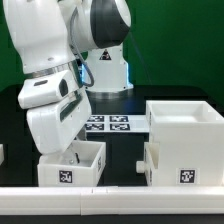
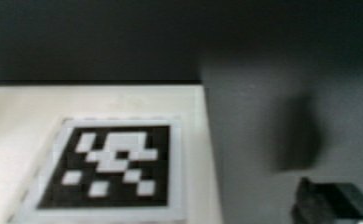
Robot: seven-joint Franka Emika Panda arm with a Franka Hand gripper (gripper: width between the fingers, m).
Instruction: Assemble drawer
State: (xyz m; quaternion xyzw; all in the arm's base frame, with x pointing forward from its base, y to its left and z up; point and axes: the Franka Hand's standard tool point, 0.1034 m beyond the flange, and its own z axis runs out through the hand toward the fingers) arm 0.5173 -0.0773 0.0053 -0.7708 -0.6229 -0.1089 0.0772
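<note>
A small white drawer tray (image 1: 70, 168) with a tag on its front stands at the exterior view's lower left. My gripper (image 1: 76, 148) reaches down at its back wall, and a dark fingertip shows inside the tray. The large white casing (image 1: 185, 140) stands at the exterior view's right, apart from the tray, with a tag low on its front. The blurred wrist view shows a white tagged tray surface (image 2: 116, 165) close up, with one dark finger (image 2: 341, 200) beside it. The other finger does not show.
The marker board (image 1: 108, 124) lies flat behind the gap between tray and casing. A small white piece (image 1: 2, 153) shows at the exterior view's left edge. A white rail (image 1: 112, 205) runs along the table's front. The arm's base (image 1: 103, 68) stands behind.
</note>
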